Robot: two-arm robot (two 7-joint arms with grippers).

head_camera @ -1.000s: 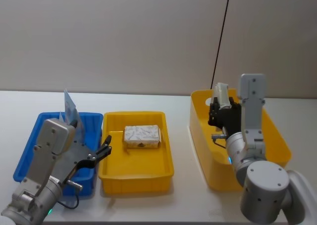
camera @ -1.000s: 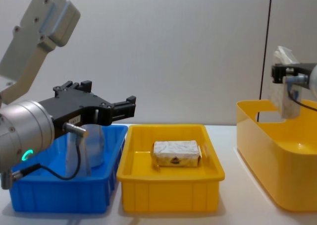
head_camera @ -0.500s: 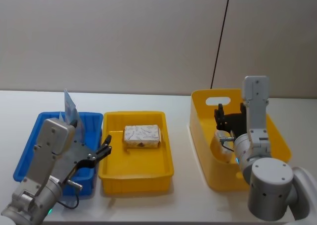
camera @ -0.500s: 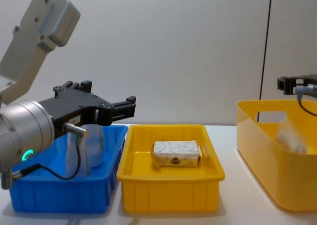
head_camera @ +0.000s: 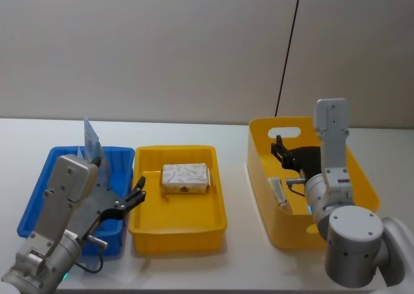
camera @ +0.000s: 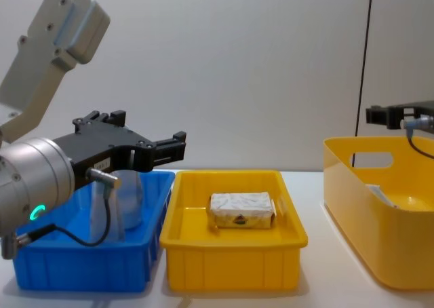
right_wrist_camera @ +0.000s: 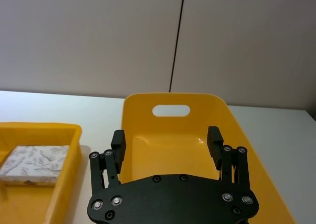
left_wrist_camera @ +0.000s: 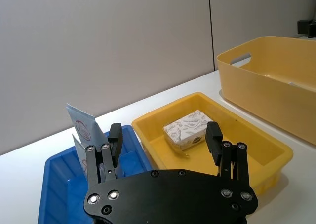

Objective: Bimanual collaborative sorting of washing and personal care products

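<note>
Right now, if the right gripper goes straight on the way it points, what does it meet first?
Probably the far wall of the yellow tub, near its handle slot. The right gripper, fingers open, sits rather high, so it might pass just over that wall; depth is unclear.

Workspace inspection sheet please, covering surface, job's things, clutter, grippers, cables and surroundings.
Surface: white table carrying a blue bin, a yellow tray and a deep yellow tub.
Job's things: wrapped bar lies in the yellow tray; tubes stand upright in the blue bin; whitish pack lies in the tub by its left wall.
Clutter: nothing seen.
Grippers: left gripper open and empty, raised by the blue bin's right edge; right gripper open and empty above the tub.
Cables: black cable looped at the left wrist.
Surroundings: plain grey wall with a dark vertical line; cable or seam, cannot tell.
</note>
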